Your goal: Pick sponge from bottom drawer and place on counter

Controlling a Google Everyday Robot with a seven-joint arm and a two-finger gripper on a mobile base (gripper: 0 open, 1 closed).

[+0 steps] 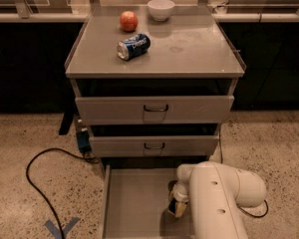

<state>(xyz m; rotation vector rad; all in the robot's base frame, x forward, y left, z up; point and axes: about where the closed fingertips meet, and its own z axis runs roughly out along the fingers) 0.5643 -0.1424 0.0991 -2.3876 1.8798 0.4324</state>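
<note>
Down at the lower right, the white arm (220,202) is bending over the bottom drawer (134,203), its thick elbow hanging past the drawer's right wall and its forearm reaching in and downward. The gripper (178,207) is pointing at the drawer floor, sitting in the right half of the drawer and close to that right wall. The arm's bulk is covering it from this side, so I cannot tell whether it is pinching anything yet, but it is closing.

A small dark shape (172,185) is showing on the drawer floor just behind the gripper, toward the drawer's back. Whether that is the sponge cannot be told, and no other part of the drawer is showing one.

The drawer is standing pulled out, with its left wall and most of its grey floor lying bare to the left of the gripper. The middle drawer (154,146) is jutting out a little directly over the drawer's back edge, and the top drawer (154,109) is sitting above that.

Well above the drawer, the counter (194,49) is carrying a can (133,46) lying on its side, an apple (128,21) and a bowl (160,9), all toward its back left, leaving its right and front parts bare. Left of the drawer, a black cable (34,183) is looping across the floor.
</note>
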